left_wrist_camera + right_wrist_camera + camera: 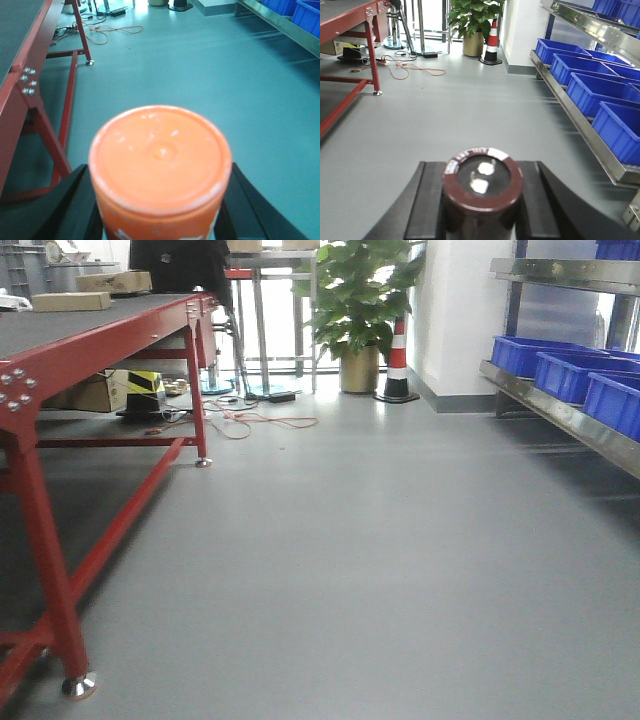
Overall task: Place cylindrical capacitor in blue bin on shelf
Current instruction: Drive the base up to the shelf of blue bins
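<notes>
My left gripper [160, 212] pinched an orange can [160, 150], my right gripper [482, 205] the capacitor [482, 175], which I had to keep upright until above a bin [592, 92] at the shelf [580, 122] front edge.

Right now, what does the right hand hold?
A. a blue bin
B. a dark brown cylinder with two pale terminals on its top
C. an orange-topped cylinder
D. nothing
B: in the right wrist view, the right hand grips the dark brown capacitor between its black fingers. The orange-topped cylinder is in the left hand.
</notes>
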Controlling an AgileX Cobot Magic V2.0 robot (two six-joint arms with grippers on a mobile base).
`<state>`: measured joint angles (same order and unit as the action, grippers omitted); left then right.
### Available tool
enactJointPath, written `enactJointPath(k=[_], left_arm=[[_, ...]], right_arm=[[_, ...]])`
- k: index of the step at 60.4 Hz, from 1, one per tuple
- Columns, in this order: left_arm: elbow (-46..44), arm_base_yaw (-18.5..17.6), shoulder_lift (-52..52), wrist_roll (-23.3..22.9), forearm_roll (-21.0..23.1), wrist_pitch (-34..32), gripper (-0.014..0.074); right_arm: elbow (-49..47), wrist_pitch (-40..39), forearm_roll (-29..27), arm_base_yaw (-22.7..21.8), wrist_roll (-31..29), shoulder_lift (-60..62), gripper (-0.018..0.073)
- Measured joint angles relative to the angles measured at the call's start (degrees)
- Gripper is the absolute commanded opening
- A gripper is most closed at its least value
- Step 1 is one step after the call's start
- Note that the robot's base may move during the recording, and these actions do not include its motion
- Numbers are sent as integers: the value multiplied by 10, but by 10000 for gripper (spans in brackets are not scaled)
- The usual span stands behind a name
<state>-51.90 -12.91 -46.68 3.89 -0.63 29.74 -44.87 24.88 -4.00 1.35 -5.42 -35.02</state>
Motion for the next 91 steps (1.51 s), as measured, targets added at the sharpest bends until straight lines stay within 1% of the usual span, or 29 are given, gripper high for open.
enactJointPath(k=[91], left_arm=[[0,0,0,0,0,0,-111]], right_arm=[[0,0,0,0,0,0,-151]])
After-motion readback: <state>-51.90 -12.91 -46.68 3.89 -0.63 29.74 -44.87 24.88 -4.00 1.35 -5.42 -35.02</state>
